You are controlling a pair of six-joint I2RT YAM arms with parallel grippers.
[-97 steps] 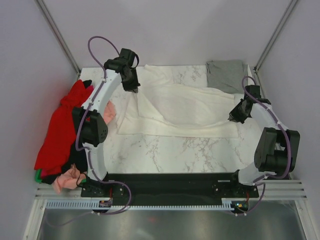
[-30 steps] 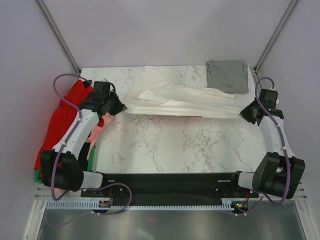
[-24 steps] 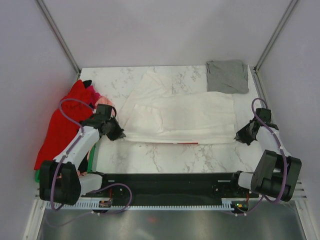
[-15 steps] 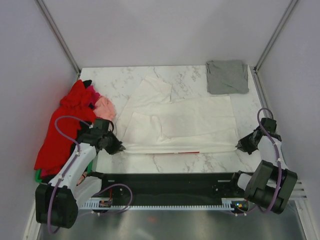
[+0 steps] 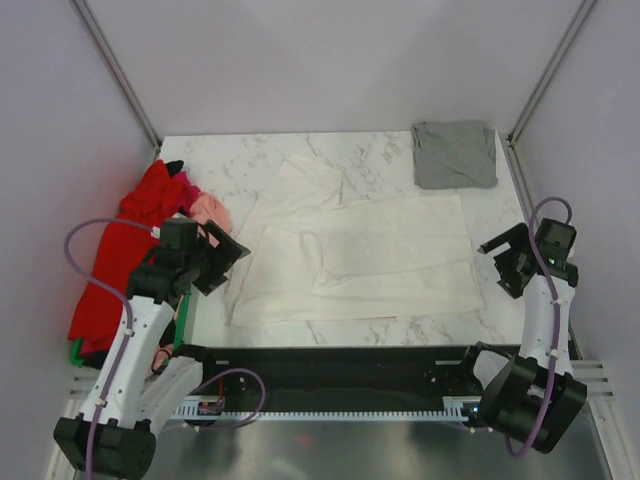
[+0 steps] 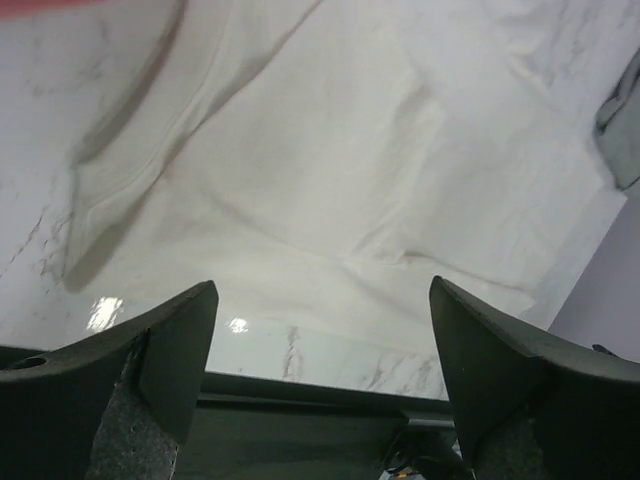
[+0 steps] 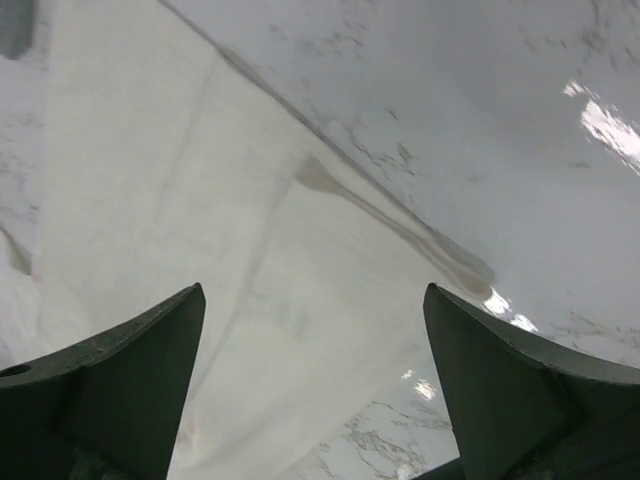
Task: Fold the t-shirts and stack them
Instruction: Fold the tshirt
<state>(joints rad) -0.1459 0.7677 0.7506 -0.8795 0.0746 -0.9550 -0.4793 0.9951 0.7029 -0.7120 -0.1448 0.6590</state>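
Two pincers, both with jaws spread wide, gripping nothing. Left pincer [image 5: 220, 258] hovers just beside left edge of cream t-shirt [image 5: 370, 262]. Right pincer [image 5: 502, 265] sits just off its right edge, clear of cloth. Cream t-shirt spread flat mid-counter: soft matte cloth, roughly rectangular, shallow creases, one flap angled toward far left. Grey t-shirt [image 5: 455, 153] folded square at far right corner. Red t-shirts [image 5: 120, 255] and pink t-shirt [image 5: 208, 210] bunched in rumpled heap at left edge. Counter [image 5: 230, 160]: glossy white marble, grey veins.
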